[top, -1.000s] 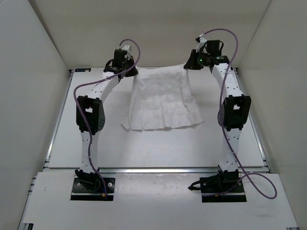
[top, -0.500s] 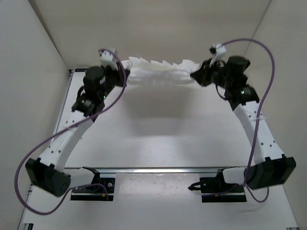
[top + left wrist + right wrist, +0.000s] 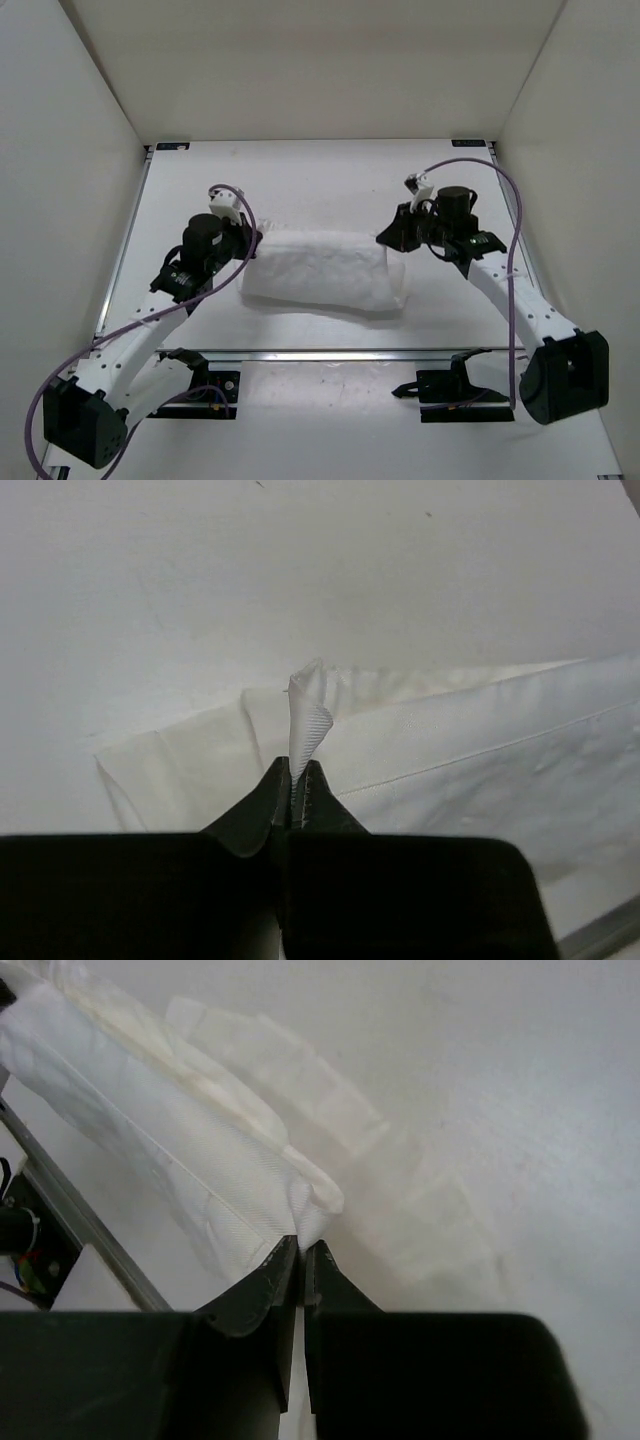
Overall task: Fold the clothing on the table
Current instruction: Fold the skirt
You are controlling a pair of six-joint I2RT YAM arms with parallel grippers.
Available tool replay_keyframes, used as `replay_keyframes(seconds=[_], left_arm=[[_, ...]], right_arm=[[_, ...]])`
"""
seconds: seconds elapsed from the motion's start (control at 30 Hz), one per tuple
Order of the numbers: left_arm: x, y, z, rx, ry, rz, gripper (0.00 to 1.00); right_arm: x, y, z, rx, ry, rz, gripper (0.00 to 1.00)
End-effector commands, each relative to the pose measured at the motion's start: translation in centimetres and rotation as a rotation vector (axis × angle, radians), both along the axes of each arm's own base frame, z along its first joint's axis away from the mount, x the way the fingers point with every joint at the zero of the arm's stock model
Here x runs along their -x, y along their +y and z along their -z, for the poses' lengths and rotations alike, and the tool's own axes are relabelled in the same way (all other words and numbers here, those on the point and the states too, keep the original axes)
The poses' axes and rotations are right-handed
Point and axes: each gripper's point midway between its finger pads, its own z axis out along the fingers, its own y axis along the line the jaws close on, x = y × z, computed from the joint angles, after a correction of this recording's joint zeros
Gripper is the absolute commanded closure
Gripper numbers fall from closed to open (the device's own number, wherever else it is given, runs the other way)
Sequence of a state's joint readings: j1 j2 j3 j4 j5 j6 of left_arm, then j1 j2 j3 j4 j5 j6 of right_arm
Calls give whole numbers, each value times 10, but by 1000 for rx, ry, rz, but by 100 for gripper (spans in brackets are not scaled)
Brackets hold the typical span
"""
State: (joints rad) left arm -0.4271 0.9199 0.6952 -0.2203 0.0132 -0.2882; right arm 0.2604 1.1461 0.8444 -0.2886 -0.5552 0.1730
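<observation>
Moved: your left gripper [image 3: 250, 241] and right gripper [image 3: 386, 236] came toward the near side since half a second before, when they held the clothing [image 3: 320, 272] stretched in the air by the far wall; now it hung between them.
Left gripper: its tips were pressed together on a small peak of white fabric at the clothing's left end; in your left wrist view that pinched corner stood up between them.
Right gripper: it was pressed together as well, pinching a folded edge at the clothing's right end, well above the surface.
Clothing: you had it hanging as a wide, short band between the two grippers, doubled over in layers, with its right end sagging toward the near side; a stitched seam ran along the upper layer in both wrist views.
Surface: it was matte white, and the clothing hung over its near half, roughly midway from left to right.
Rail: the silver rail [image 3: 330, 353] ran along the near edge, near the clothing's front edge but apart from it.
</observation>
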Motion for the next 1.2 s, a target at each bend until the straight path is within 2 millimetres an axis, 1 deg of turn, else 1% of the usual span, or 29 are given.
replay_keyframes(seconds=[0.0,0.03,0.07,0.1,0.13,0.2,0.23,0.27,0.3,0.4,0.5,0.57,0.6,0.63,0.67,0.7,0.77,0.8,0.83,0.87,0.9,0.93,0.97,1.0,1.03,1.07,1.1,1.13,1.17], left_arm=[[-36,35,20,-67,45,-170,100],[-38,36,26,-75,58,-195,100],[-40,34,43,-93,88,-196,100],[-39,31,58,-103,118,-186,100],[-42,27,61,-95,121,-177,100],[-45,23,87,-106,198,-171,100],[-50,21,96,-119,224,-158,100],[-52,20,99,-126,232,-155,100],[-54,18,108,-143,260,-145,100],[-69,17,120,-191,286,-147,100],[-77,22,136,-212,348,-170,100],[-79,25,147,-210,398,-186,100],[-84,24,147,-216,406,-185,100],[-88,21,145,-219,408,-176,94],[-92,22,140,-237,402,-167,81],[-93,23,137,-254,406,-156,76],[-109,19,109,-263,344,-152,34],[-108,23,105,-283,346,-161,20],[-110,18,90,-280,322,-157,11],[-117,18,68,-272,276,-163,6],[-116,19,64,-278,281,-160,1],[-115,22,50,-270,267,-166,1],[-110,24,43,-272,269,-172,1],[-108,30,41,-274,272,-193,2],[-99,32,37,-267,276,-198,1],[-91,39,41,-263,289,-212,1],[-80,41,48,-254,303,-214,1],[-75,43,55,-245,318,-217,1],[-63,44,65,-235,344,-204,2]], right_arm=[[-48,-3,1,23,-56,27,100],[-56,1,10,27,-44,6,100],[-62,4,24,32,-18,-7,100],[-64,7,28,32,-5,-17,100],[-70,6,40,34,29,-10,100],[-74,7,63,36,100,-12,100],[-75,5,66,35,108,-6,100],[-75,1,76,36,137,15,100],[-71,2,81,36,143,11,100],[-60,-1,93,43,167,18,100],[-57,-5,109,65,199,24,100],[-62,-8,114,75,225,22,100],[-64,-8,117,73,260,21,100],[-68,-8,121,72,283,23,93],[-72,-8,114,80,281,3,80],[-75,-8,109,90,284,-6,72],[-84,-13,98,134,249,16,44],[-87,-14,88,151,222,27,30],[-92,-16,72,154,183,40,24],[-92,-17,64,153,161,48,17],[-91,-17,52,150,139,53,14],[-88,-18,40,144,119,68,11],[-80,-23,36,156,119,87,10],[-76,-24,37,166,124,100,9],[-65,-29,40,178,140,121,9],[-58,-31,36,184,124,134,9],[-43,-37,54,183,186,161,9],[-25,-37,64,172,228,164,10],[-18,-39,62,152,230,180,11]])
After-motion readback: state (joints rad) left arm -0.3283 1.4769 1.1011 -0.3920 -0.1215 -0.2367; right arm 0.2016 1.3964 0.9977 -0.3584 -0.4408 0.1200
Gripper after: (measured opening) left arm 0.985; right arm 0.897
